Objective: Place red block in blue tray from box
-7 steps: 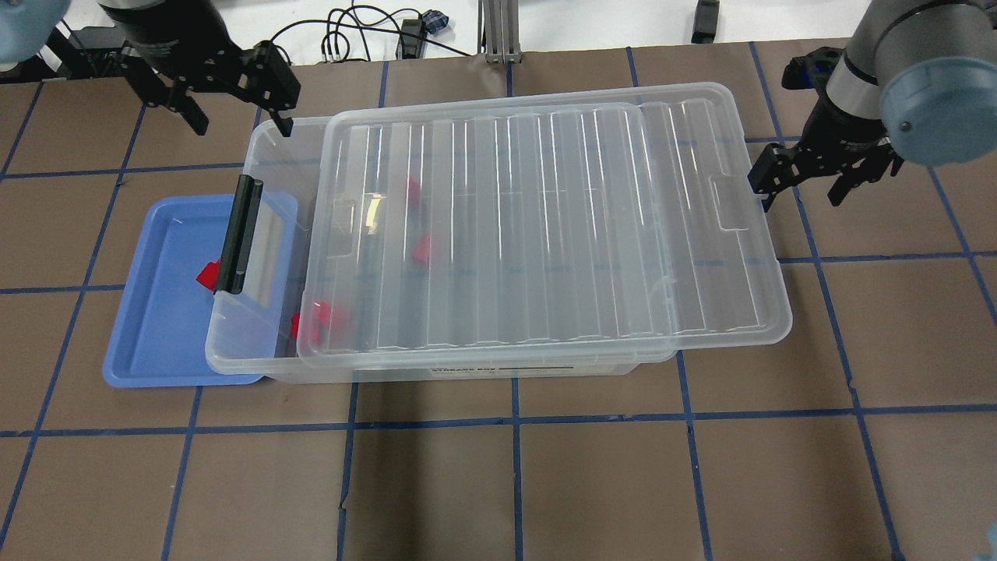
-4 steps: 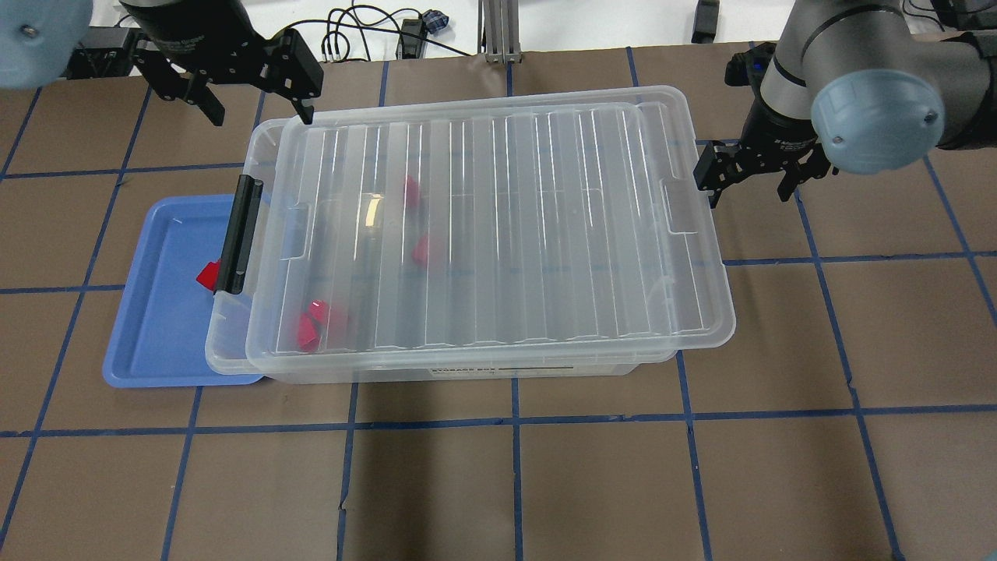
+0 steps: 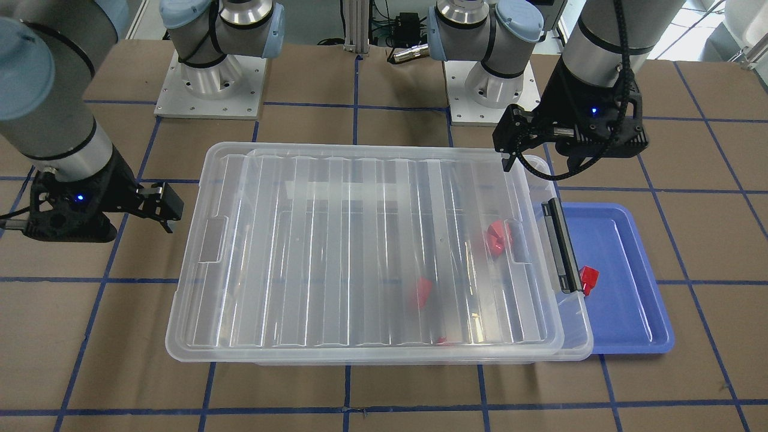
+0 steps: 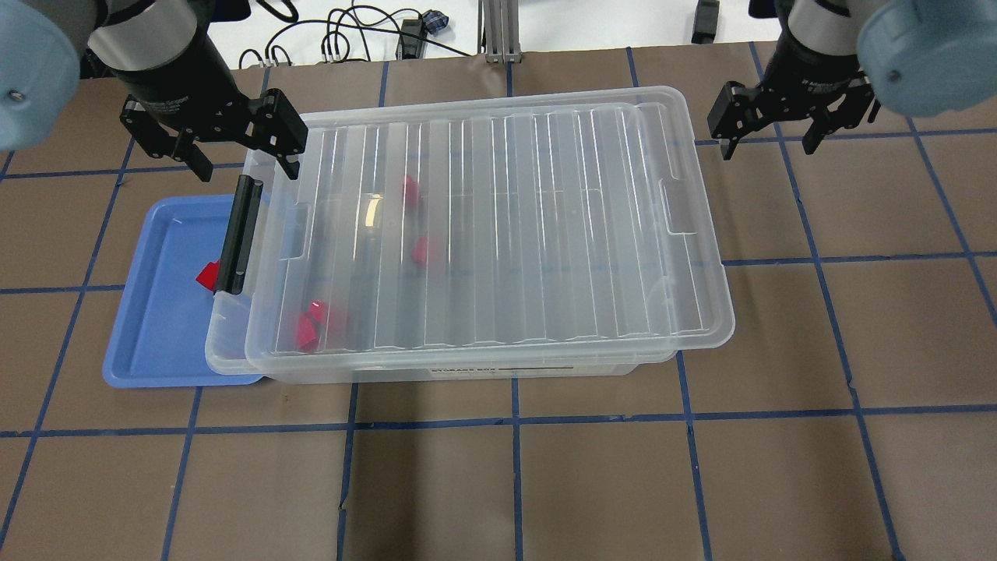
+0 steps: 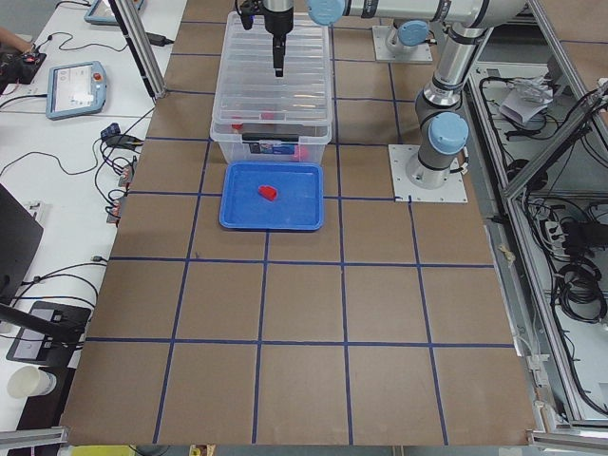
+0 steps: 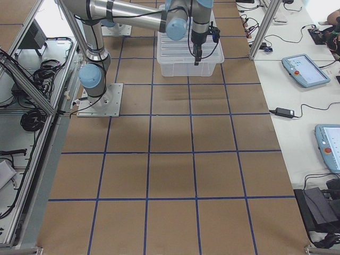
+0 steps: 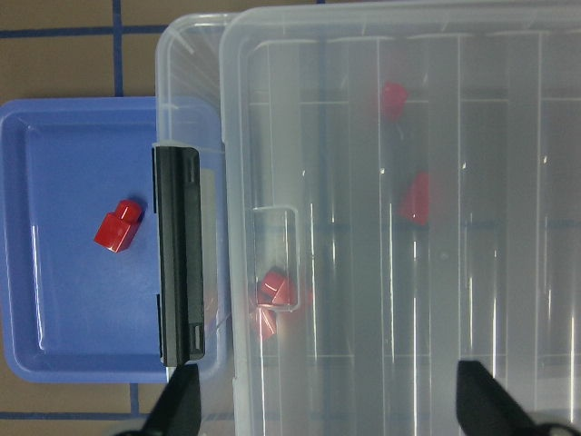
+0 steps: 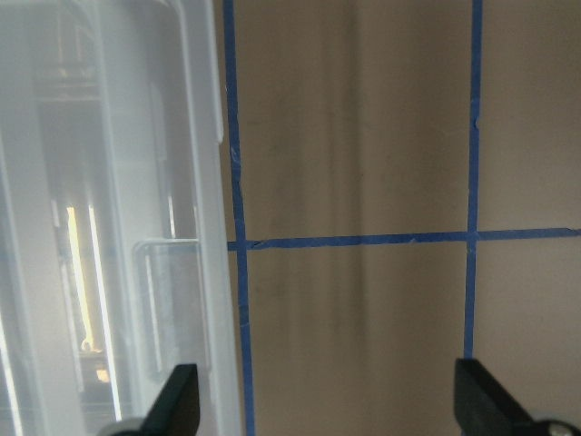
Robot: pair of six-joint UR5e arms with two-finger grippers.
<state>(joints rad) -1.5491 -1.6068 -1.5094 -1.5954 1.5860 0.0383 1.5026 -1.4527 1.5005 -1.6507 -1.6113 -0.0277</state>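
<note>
One red block [image 4: 206, 274] lies in the blue tray [image 4: 148, 343], beside the box's black latch bar [image 4: 240, 234]; it also shows in the left wrist view [image 7: 118, 227]. The clear box [image 4: 436, 371] has its ribbed lid [image 4: 545, 234] lying on it, offset slightly right. Several red blocks [image 4: 421, 251] show blurred through the lid. My left gripper [image 4: 248, 166] is open and empty above the box's far left corner. My right gripper [image 4: 767, 148] is open and empty, beyond the box's far right corner, apart from the lid.
The blue tray's right side is tucked under the box's latch end [image 3: 561, 245]. Brown table paper with blue tape lines [image 4: 514, 421] surrounds the box. Cables [image 4: 350, 31] lie past the table's far edge.
The lid slid left over the box and now lies still. My right gripper has drawn back from the lid's right edge. My left gripper shifted slightly toward the box's far left corner.
</note>
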